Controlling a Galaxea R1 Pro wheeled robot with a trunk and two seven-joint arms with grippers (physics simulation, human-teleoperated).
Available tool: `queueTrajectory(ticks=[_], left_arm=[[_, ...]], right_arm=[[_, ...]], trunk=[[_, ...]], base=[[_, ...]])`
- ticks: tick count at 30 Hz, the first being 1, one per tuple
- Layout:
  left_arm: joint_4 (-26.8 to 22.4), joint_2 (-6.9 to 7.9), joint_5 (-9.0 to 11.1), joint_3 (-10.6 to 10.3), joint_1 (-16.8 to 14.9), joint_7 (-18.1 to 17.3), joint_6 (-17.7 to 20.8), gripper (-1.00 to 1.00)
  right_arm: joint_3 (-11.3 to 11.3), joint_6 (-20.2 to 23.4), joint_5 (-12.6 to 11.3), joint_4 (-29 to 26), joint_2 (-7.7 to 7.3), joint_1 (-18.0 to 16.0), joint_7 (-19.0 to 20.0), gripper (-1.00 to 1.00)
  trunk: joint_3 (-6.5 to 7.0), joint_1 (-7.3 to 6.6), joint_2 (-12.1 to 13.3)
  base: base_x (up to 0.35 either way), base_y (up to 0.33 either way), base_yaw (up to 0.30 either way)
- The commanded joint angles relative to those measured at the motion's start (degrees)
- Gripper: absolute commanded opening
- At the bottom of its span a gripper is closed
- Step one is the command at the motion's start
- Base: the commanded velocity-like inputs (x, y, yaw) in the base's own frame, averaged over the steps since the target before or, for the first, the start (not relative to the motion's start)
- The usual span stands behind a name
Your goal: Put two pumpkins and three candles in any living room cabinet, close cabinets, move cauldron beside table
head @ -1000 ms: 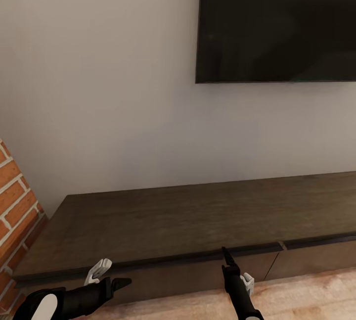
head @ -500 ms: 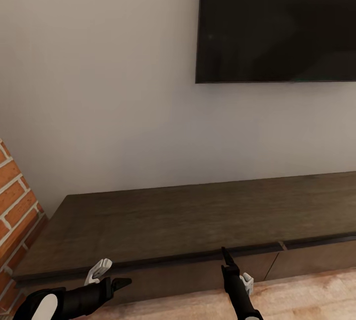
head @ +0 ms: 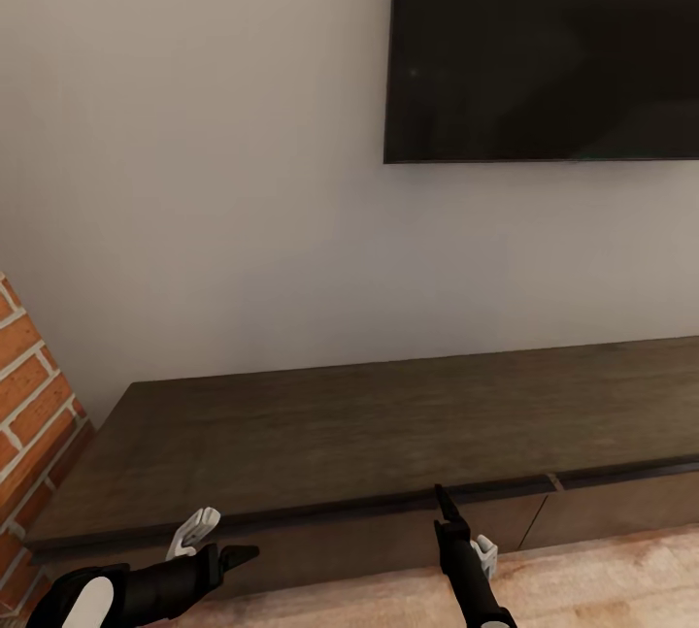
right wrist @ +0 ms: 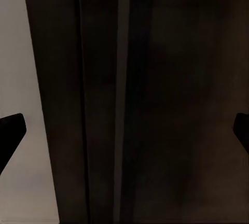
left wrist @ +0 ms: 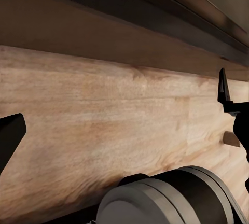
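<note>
The cabinet (head: 388,424) is a long, low dark-brown unit against the wall, and its drawer fronts (head: 582,507) sit flush and shut. My left gripper (head: 233,555) hovers low in front of the cabinet's left end, open and empty, its fingers pointing right. My right gripper (head: 444,504) points up at the front edge of the cabinet top, near the seam between two drawers, open and empty. In the right wrist view, that gripper (right wrist: 124,128) faces the dark cabinet front close up. The left wrist view looks past the left gripper (left wrist: 124,130) at the floor. The pumpkins, candles, cauldron and table are out of view.
A large black TV (head: 544,46) hangs on the pale wall above the cabinet. A red brick wall (head: 29,395) juts in at the left, close to the cabinet's end. Light wooden floor (left wrist: 104,130) runs along the cabinet's base. A round grey robot part (left wrist: 166,198) lies below the left gripper.
</note>
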Motion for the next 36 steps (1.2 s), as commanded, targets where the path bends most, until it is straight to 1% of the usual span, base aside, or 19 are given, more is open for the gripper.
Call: queueTrajectory(ticks=[1, 20, 21, 25, 36], left_arm=[[0.0, 0.0, 0.0, 0.0, 0.0, 0.0, 0.0, 1.0], [0.03, 0.0, 0.0, 0.0, 0.0, 0.0, 0.0, 1.0], [0.03, 0.0, 0.0, 0.0, 0.0, 0.0, 0.0, 1.0], [0.01, 0.0, 0.0, 0.0, 0.0, 0.0, 0.0, 1.0], [0.0, -0.08, 0.0, -0.01, 0.0, 0.0, 0.0, 1.0]], right_arm=[[0.0, 0.02, 0.0, 0.02, 0.0, 0.0, 0.0, 1.0], [0.01, 0.16, 0.0, 0.05, 0.09, -0.39, -0.01, 1.0], [0.01, 0.27, 0.0, 0.06, 0.09, -0.44, -0.01, -1.0], [0.04, 1.06, 0.0, 0.06, 0.09, -0.6, 0.0, -1.0], [0.09, 1.29, 0.0, 0.06, 0.09, -0.79, 0.0, -1.0]], trunk=[[0.0, 0.0, 0.0], [0.0, 0.0, 0.0], [0.0, 0.0, 0.0], [0.0, 0.0, 0.0], [0.0, 0.0, 0.0]], base=[[-0.015, 0.0, 0.0], [-0.001, 0.002, 0.0], [0.0, 0.103, 0.0], [0.0, 0.133, 0.0], [0.0, 0.009, 0.0]])
